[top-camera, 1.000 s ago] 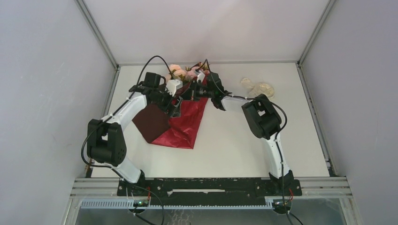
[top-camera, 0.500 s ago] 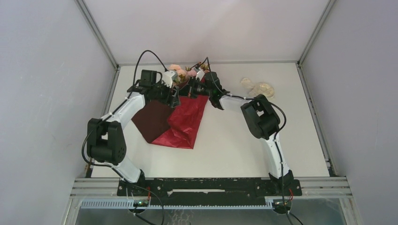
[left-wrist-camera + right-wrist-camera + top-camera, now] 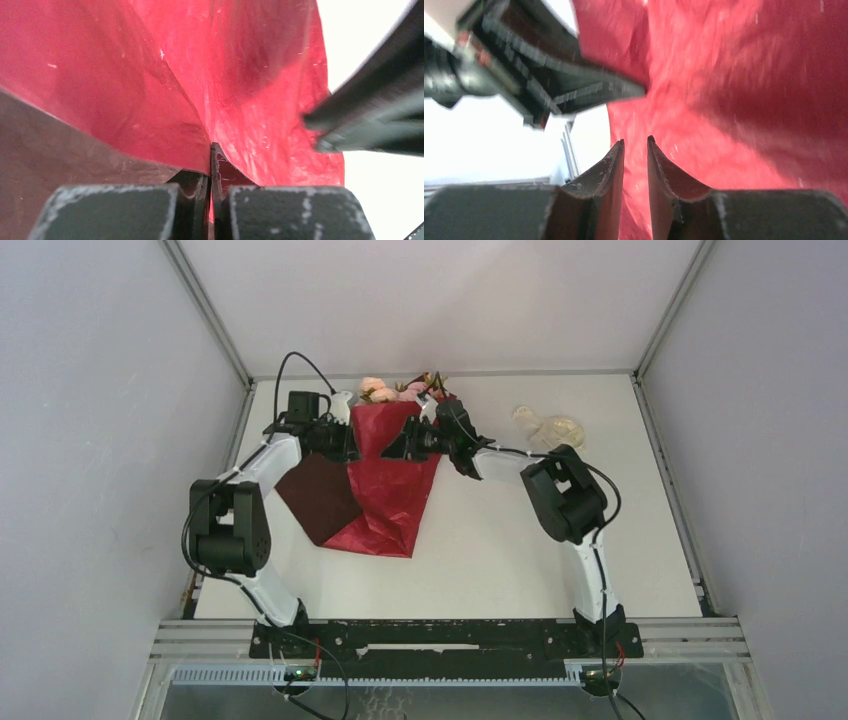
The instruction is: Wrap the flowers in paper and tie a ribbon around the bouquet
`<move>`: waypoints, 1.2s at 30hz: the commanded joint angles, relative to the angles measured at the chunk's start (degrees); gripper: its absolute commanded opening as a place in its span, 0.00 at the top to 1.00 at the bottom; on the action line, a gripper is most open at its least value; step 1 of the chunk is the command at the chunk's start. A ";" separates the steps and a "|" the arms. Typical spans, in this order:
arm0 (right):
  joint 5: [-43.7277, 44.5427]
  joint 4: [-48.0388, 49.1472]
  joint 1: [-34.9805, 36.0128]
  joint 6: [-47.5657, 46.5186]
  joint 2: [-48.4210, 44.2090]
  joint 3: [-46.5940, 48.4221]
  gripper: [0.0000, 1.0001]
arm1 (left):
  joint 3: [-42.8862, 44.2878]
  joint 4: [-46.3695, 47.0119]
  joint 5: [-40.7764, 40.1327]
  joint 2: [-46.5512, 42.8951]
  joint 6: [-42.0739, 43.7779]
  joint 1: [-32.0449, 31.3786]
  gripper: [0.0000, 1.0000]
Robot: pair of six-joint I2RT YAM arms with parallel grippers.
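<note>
Left gripper (image 3: 210,152): jaws pressed together, with a thin red sliver of the paper (image 3: 150,75) pinched between the tips. From that pinch the sheet rises and fans out ahead of the fingers (image 3: 115,210) and fills most of the wrist view. A duller, darker face of it shows low on the left. From above, the left gripper (image 3: 346,437) grips the sheet's left side. The paper (image 3: 395,490) stands lifted between the two grippers, and its lower part trails back toward the arm bases, lying on the table (image 3: 500,550). The dark matte part behind the left gripper lies flat, and the red part is folded over it. Right gripper (image 3: 634,144): jaws narrowly parted, a slim gap between the fingers (image 3: 609,167). The red paper (image 3: 749,100) lies just beyond and to the right of the tips. We cannot tell whether any edge of it sits inside the gap. The left gripper (image 3: 574,85) shows close ahead and to the upper left of the right tips, blurred. From above, the right gripper (image 3: 402,444) sits at the raised sheet's right side, facing the left one, with the paper between them. Flowers (image 3: 384,390): pink heads and green leaves just past both grippers, beyond the lifted top edge. Ribbon (image 3: 550,427): a pale heap well apart from the right gripper, out past that arm's forearm.
</note>
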 commanded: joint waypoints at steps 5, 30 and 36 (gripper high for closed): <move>10.61 -16.39 10.21 -17.17 -13.60 -11.18 0.69 | 2.13 -2.97 3.69 8.08 -5.40 4.51 0.97; 5.19 -23.81 14.02 -21.93 -28.60 -30.25 0.65 | 7.54 -5.81 2.20 12.63 -4.77 5.50 0.96; 9.09 -19.27 2.74 -13.91 -31.45 -32.51 0.35 | 7.18 -6.61 2.80 12.36 -3.74 5.51 0.96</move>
